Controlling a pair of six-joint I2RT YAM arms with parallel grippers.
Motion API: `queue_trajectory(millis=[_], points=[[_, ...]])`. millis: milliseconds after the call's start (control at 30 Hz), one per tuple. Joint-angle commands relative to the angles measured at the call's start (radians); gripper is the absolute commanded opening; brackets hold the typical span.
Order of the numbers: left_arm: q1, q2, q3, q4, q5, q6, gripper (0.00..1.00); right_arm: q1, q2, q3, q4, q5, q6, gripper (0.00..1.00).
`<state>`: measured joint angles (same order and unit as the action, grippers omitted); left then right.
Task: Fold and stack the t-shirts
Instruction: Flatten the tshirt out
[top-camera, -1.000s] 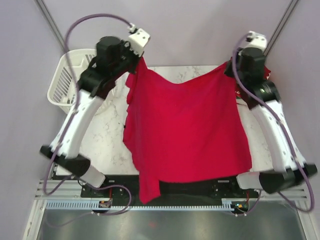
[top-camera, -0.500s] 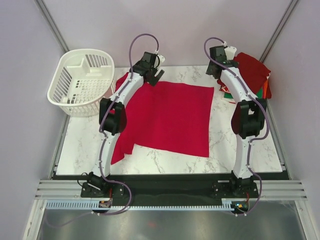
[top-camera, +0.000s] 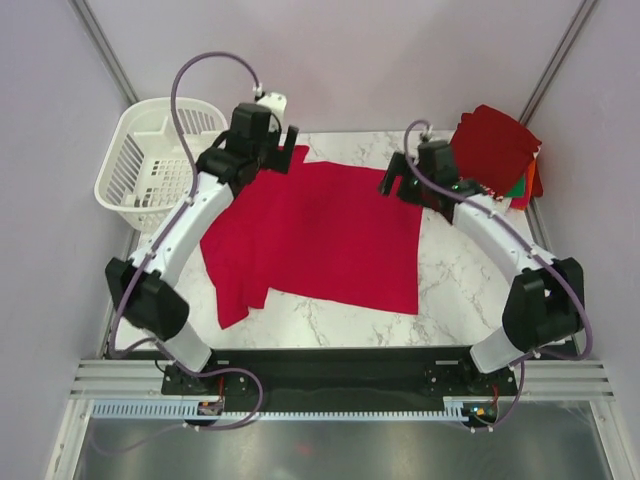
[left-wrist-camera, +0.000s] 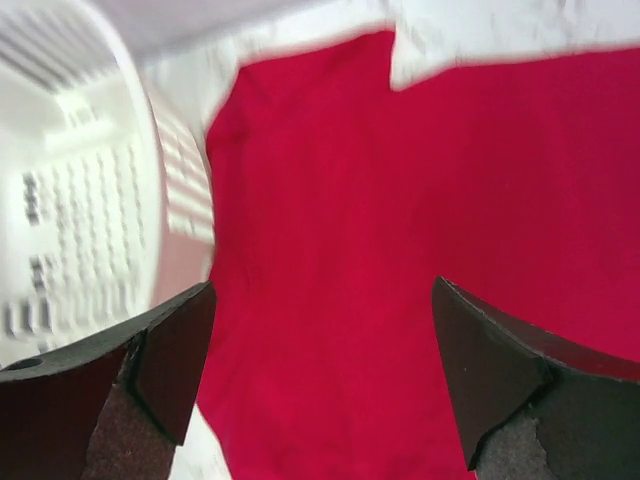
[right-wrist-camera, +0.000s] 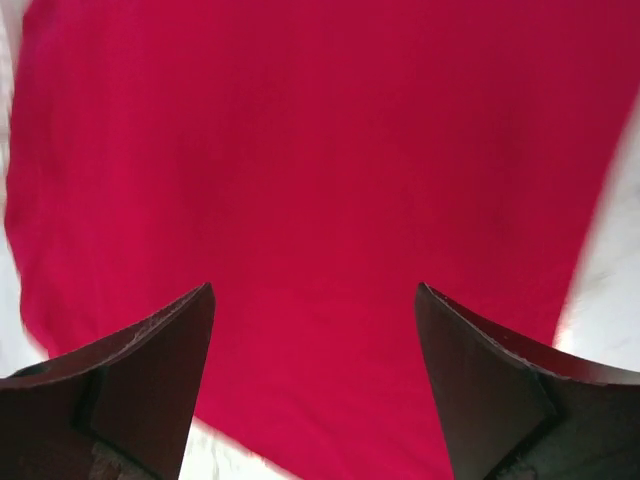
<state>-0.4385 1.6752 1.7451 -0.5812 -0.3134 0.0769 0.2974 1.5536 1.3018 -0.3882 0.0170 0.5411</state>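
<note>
Two arm bases sit at the near edge of the table (top-camera: 470, 285), which has a white marble-look top. The red t-shirt (top-camera: 330, 230) lies spread on the table centre. It's plain bright red and mostly flat. Its near-L corner is doubled into a narrow flap pointing at the near edge, and the near hem slants down toward the R.

The left arm (top-camera: 185, 220) arcs over the shirt's L side. The left jaws are spread wide with nothing between them, over the shirt's far-L corner, where a bit of cloth pokes out beyond them. On the L wrist cam the tips are well apart with red cloth below, and the basket wall sits just beside the cloth on the L. That view is blurry.

The right arm (top-camera: 500, 235) curves in from the near-R base. The right jaws are also spread wide and empty, over the shirt's far-R corner. On the R wrist cam red cloth fills the gap between the tips, with a strip of table at the R edge.

At far L is the white slatted basket (top-camera: 115, 170), by the table's far-L corner; can't tell if it's on the table. At far R is the folded stack (top-camera: 495, 148), dark red on top with green + orange edges showing at its near side. It's apart from the spread shirt.
</note>
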Motion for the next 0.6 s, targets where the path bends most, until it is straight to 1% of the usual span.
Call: queue_trajectory(millis=[0, 67, 100, 167, 200, 267, 500, 567], points=[[0.011, -0.110, -0.238, -0.065, 0.045, -0.198, 0.95, 0.106, -0.009, -0.184, 0.161, -0.327, 0.074, 0.88], [0.012, -0.198, -0.310, -0.065, 0.088, -0.247, 0.95, 0.131, -0.003, -0.235, 0.183, -0.357, 0.098, 0.86], [0.012, -0.219, -0.367, -0.065, 0.095, -0.258, 0.94, 0.135, 0.000, -0.287, 0.198, -0.364, 0.108, 0.86], [0.012, -0.253, -0.419, -0.066, 0.096, -0.258, 0.94, 0.134, 0.008, -0.335, 0.203, -0.350, 0.125, 0.85], [0.012, -0.282, -0.462, -0.068, 0.103, -0.284, 0.93, 0.131, 0.008, -0.366, 0.196, -0.332, 0.122, 0.85], [0.012, -0.307, -0.495, -0.078, 0.099, -0.299, 0.92, 0.112, 0.013, -0.397, 0.192, -0.328, 0.122, 0.85], [0.014, -0.391, -0.575, -0.104, 0.105, -0.322, 0.91, -0.059, -0.013, -0.550, 0.187, -0.384, 0.079, 0.85], [0.012, -0.411, -0.584, -0.111, 0.100, -0.328, 0.91, -0.086, -0.027, -0.576, 0.177, -0.393, 0.072, 0.85]])
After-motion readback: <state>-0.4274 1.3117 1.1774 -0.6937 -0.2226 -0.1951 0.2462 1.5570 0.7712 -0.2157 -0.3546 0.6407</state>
